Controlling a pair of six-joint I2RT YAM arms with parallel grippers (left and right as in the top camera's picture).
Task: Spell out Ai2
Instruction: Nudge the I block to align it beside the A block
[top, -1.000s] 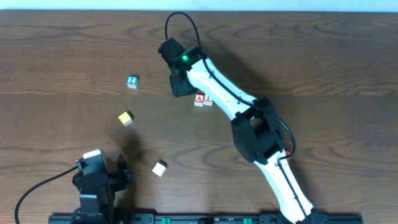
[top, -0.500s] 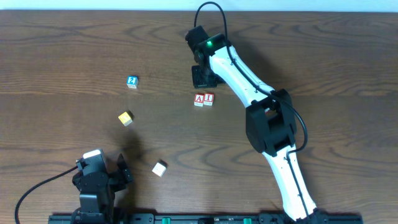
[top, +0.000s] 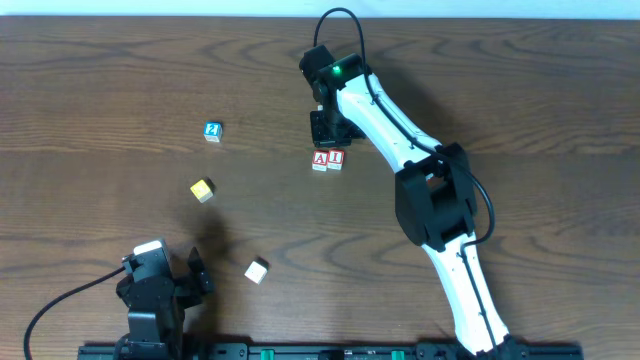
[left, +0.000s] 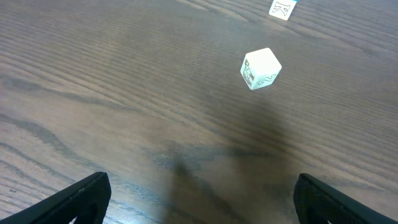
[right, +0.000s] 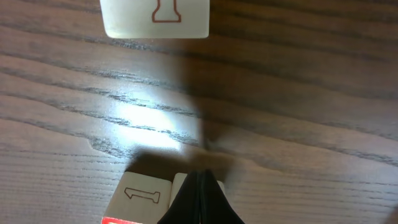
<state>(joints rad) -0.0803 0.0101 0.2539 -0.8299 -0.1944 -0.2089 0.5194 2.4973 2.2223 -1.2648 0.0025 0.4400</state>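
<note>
Red A cube (top: 320, 159) — I cube (top: 336, 157) alongside

I read A cube (top: 320, 159), I cube (top: 336, 157): white faces, red letters. Blue cube (top: 213, 131), white mark. Yellow cube (top: 203, 190). Table (top: 520, 90) dark brown woodgrain.

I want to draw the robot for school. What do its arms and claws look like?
The right arm has white tube-shaped parts, black joints, a green light and a looping black cable. The left arm is black with a pale patch and a black cable. The left claw and right claw are black.
</note>
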